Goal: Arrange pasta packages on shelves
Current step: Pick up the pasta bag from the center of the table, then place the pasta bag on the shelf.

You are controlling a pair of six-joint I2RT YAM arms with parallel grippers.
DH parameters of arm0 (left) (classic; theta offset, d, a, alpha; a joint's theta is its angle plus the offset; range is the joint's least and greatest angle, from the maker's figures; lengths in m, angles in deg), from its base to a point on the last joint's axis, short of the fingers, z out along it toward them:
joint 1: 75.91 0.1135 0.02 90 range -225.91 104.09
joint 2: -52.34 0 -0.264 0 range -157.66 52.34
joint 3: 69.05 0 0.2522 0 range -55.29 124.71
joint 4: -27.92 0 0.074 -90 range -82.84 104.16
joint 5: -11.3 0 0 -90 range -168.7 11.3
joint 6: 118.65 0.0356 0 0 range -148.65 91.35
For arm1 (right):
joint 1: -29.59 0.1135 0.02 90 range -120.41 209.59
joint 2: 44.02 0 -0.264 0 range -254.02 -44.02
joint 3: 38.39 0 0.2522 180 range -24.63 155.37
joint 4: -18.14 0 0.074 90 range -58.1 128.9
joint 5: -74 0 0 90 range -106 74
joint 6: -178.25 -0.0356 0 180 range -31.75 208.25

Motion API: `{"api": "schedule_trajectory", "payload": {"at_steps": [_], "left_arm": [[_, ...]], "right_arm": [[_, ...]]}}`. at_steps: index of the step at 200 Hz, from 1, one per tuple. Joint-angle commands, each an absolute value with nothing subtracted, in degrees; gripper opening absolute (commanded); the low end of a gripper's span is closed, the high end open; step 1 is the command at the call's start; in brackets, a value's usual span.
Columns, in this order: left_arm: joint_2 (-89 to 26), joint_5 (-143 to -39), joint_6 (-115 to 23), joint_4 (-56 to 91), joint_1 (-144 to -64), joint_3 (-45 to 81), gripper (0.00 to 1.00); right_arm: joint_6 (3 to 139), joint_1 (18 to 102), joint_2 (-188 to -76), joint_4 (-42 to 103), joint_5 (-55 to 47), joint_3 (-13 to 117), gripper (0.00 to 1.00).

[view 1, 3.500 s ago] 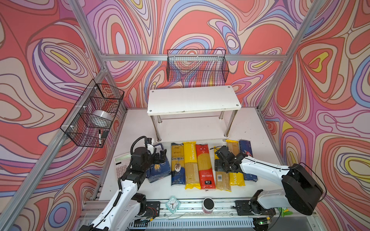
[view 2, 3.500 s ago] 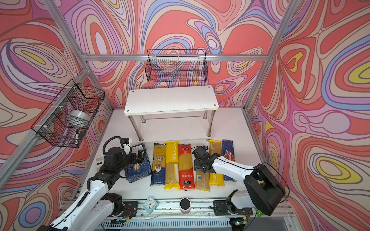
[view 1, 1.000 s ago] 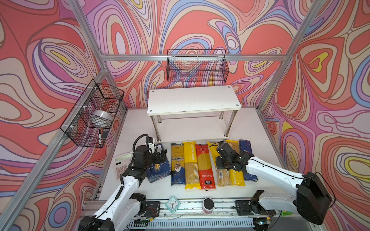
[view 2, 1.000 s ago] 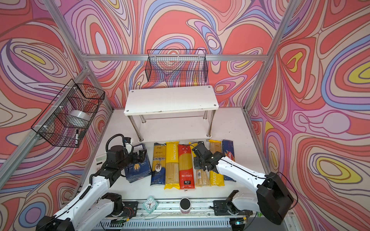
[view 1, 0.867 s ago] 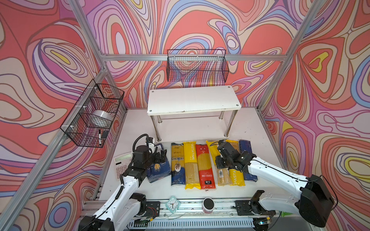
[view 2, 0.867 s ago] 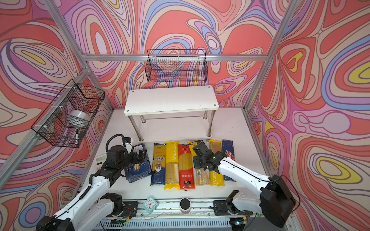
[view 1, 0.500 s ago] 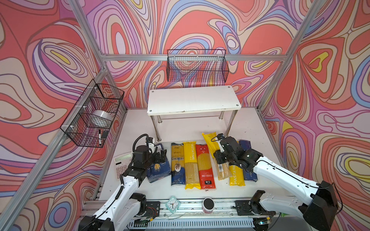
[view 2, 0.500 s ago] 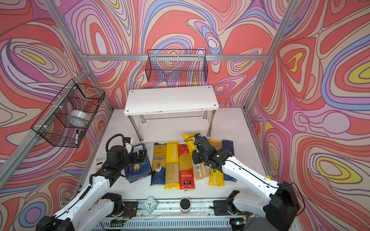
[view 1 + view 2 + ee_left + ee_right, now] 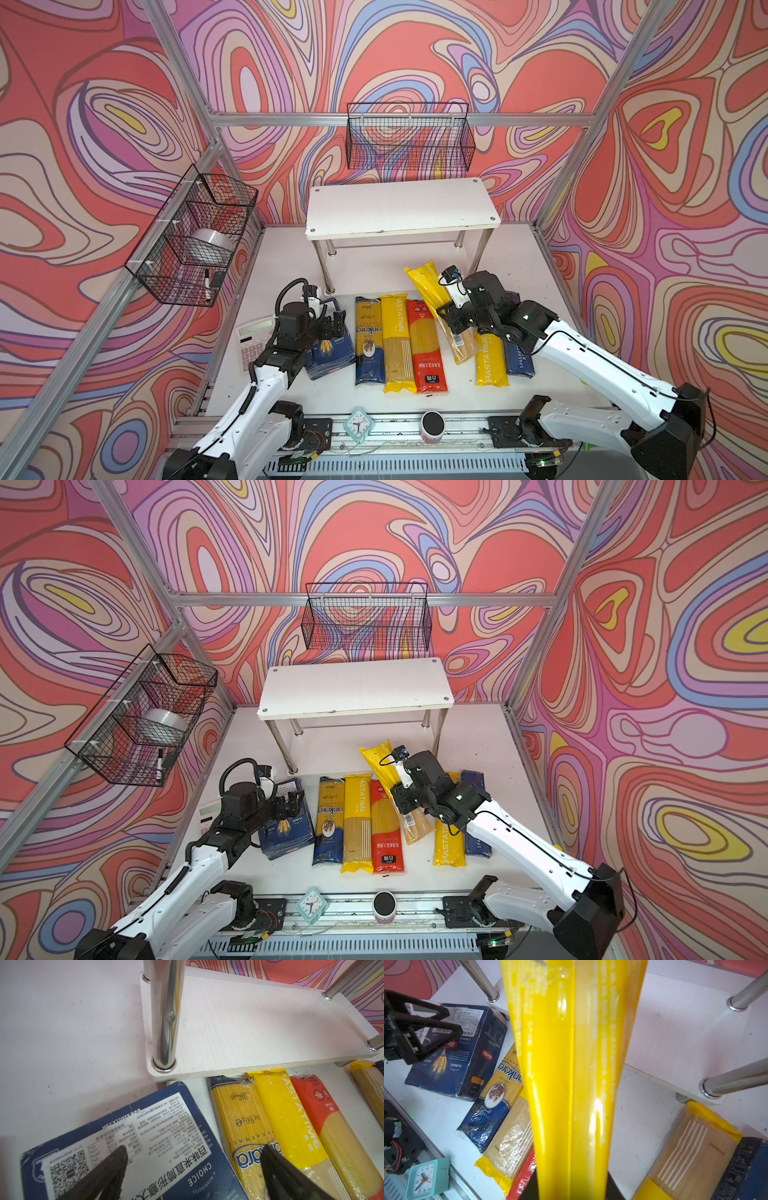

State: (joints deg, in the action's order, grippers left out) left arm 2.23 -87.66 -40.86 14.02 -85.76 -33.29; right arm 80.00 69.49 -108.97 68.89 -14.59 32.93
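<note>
**Fig.** Nearest, the loose pasta packages (image 9: 368,340) lay side by side on the table (image 9: 332,395). Among them were a PASTATIME bag (image 9: 398,340) and a red bag (image 9: 426,353), just to the left-claw side of the right claw (image 9: 453,325). The left claw (image 9: 333,325) hung spread wide over a blue Barilla box (image 9: 330,359), holding nothing. The right claw was closed narrowly on a yellow spaghetti pack (image 9: 428,282), gripped somewhat nearer its clear near end. The pack rode tilted, its yellow end reaching beyond the claw toward the rack (image 9: 399,208). Its film looked glossy and probably slippery. The contents were likely light, stiff lengthwise and brittle, so a mid-length hold should limit swing. Beyond both claws the white two-tier rack stood with its boards bare.
</note>
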Motion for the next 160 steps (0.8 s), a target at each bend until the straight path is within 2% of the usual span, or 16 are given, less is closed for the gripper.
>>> {"api": "schedule_trajectory", "payload": {"at_steps": [1,103,160], "left_arm": [[2.7,-87.1,-40.9,14.6,-86.2,-31.9,1.00],[2.4,-87.2,-40.9,14.6,-86.3,-31.7,1.00],[2.2,-87.2,-40.9,14.7,-86.2,-31.6,1.00]], "right_arm": [[82.3,69.9,-105.9,64.4,-11.3,36.8,0.00],[87.2,69.9,-108.0,61.8,-6.3,46.8,0.00],[86.7,69.9,-115.4,64.2,-9.5,57.2,0.00]]}}
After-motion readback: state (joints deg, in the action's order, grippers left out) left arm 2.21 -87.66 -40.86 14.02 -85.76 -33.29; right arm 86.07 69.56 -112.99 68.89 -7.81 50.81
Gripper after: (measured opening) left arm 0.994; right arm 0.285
